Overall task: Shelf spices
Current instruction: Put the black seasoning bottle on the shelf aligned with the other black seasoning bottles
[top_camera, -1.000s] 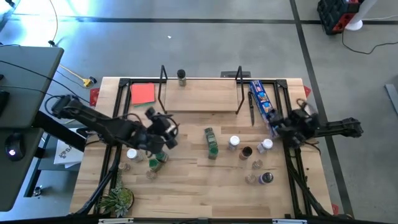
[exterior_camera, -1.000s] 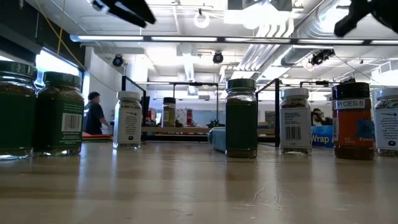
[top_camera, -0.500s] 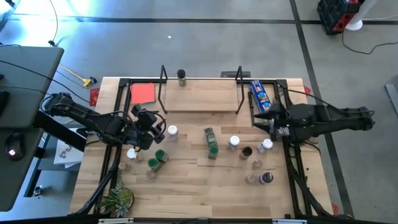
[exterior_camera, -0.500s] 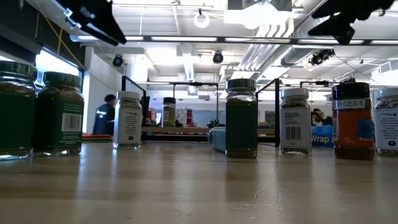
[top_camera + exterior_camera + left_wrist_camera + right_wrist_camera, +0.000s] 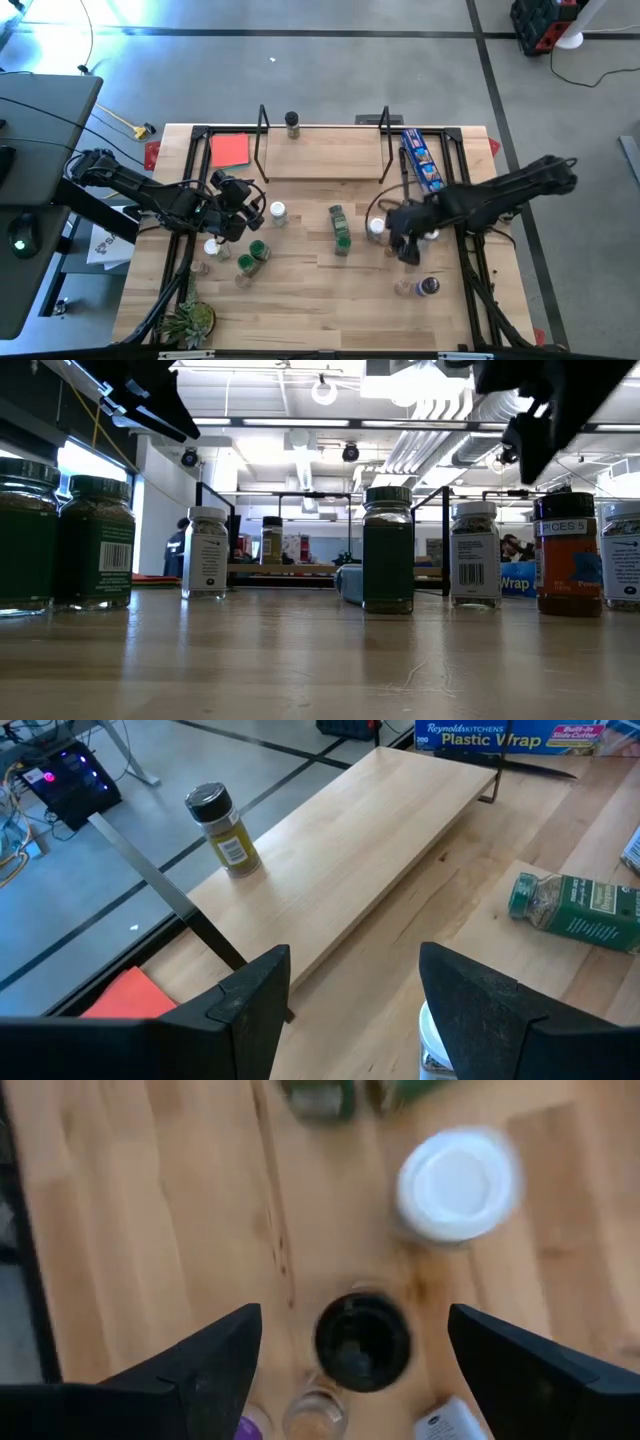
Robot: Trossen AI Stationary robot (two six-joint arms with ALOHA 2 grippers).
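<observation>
Right pincer (image 5: 350, 1355) newly inward, wide above black-lidded jar (image 5: 362, 1337), hidden in high view.

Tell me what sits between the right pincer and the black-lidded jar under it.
Nothing visible. The right pincer hovers open above the black-lidded jar, with its fingers either side and clear air between. A white-lidded jar stands beside it, outside the gap. Small clear jars crowd the near side.
</observation>
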